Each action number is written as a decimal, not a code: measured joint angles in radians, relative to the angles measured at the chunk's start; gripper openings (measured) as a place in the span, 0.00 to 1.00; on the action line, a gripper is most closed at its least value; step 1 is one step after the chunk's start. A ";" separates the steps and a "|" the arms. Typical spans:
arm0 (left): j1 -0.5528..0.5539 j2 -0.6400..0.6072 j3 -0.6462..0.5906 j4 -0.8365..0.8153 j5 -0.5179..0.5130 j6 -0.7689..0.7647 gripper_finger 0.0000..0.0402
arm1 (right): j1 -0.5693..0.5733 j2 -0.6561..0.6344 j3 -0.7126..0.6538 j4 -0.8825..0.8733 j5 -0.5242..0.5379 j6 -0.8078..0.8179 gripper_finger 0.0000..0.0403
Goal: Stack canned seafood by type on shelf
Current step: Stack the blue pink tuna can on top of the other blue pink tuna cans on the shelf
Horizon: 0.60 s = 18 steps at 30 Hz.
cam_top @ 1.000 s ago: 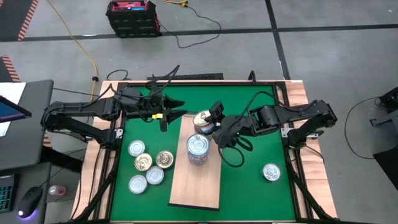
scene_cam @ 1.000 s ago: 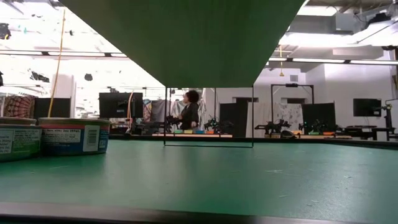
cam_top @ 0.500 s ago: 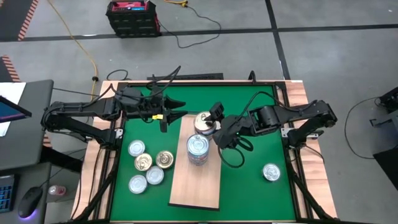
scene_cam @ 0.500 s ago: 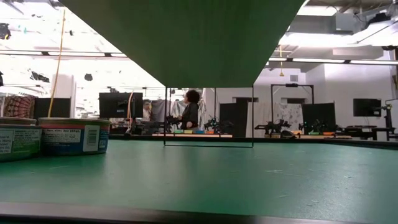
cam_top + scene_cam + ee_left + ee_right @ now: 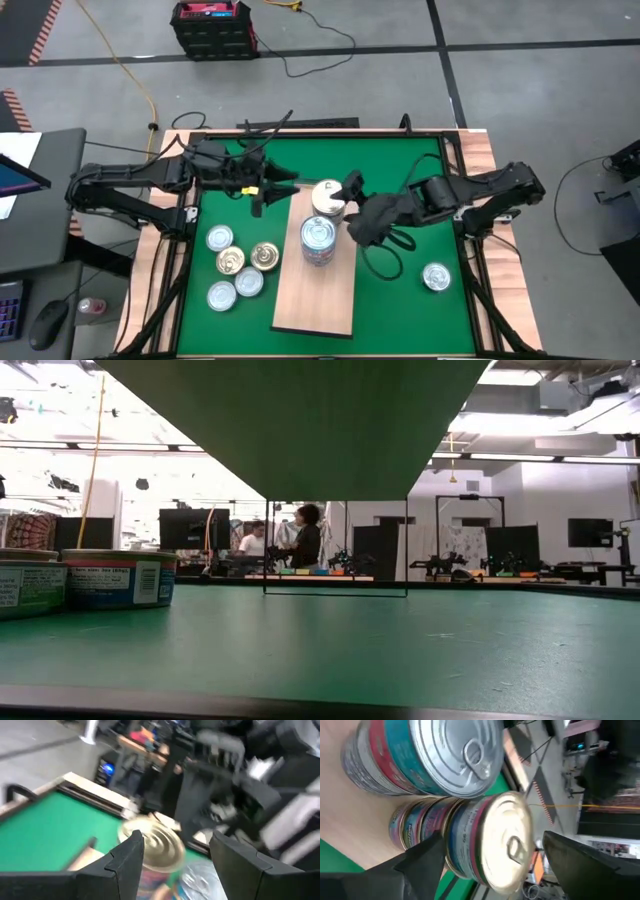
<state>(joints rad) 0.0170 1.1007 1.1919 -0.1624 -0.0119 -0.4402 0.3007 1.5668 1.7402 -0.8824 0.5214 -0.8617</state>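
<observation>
— Cans on the shelf?
— 2 stacks: gold-topped, silver-topped at its 6 o'clock.
— Grippers?
— Right gripper open beside gold; left gripper open, seemingly clear. 5 loose tins crowd 9 o'clock.

One camera looks straight down on the whole bench. One sits low on it, looking across. Both wrist cameras look closely at the gold-topped can.

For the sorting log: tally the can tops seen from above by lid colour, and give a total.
Gold-topped cans: 3
Silver-topped cans: 5
Total: 8 tops; cans hidden beneath the two stacked tops are not counted.
</observation>
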 joint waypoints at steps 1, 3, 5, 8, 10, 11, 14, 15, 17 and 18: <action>0.000 -0.008 0.000 -0.023 0.021 -0.012 0.53 | 0.008 -0.010 0.006 -0.005 0.015 0.006 0.89; -0.001 -0.026 0.000 -0.108 0.047 -0.037 0.53 | 0.024 -0.034 0.020 -0.005 0.040 0.053 0.88; 0.000 -0.040 0.000 -0.221 0.060 -0.056 0.53 | 0.037 -0.064 0.032 -0.016 0.058 0.119 0.88; 0.000 -0.050 0.000 -0.404 0.055 -0.063 0.53 | 0.053 -0.125 0.038 -0.042 0.080 0.256 0.87; 0.000 -0.051 0.000 -0.537 0.037 -0.043 0.53 | 0.060 -0.166 0.038 -0.071 0.090 0.389 0.87; 0.000 -0.049 0.000 -0.610 0.032 -0.026 0.53 | 0.058 -0.187 0.039 -0.093 0.090 0.472 0.87; 0.000 -0.018 0.000 -0.810 0.030 0.033 0.53 | 0.033 -0.238 0.039 -0.193 0.085 0.760 0.86; 0.000 -0.005 -0.001 -0.866 0.030 0.046 0.53 | 0.020 -0.250 0.039 -0.237 0.082 0.852 0.86; 0.000 0.020 -0.001 -0.944 0.037 0.077 0.53 | -0.003 -0.272 0.039 -0.328 0.075 1.000 0.85; 0.000 0.029 -0.001 -0.973 0.050 0.097 0.53 | -0.014 -0.279 0.039 -0.369 0.066 1.052 0.84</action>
<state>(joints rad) 0.0166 1.1301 1.1908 -1.1349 0.0384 -0.3431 0.2870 1.2878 1.7794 -1.2512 0.5875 0.1905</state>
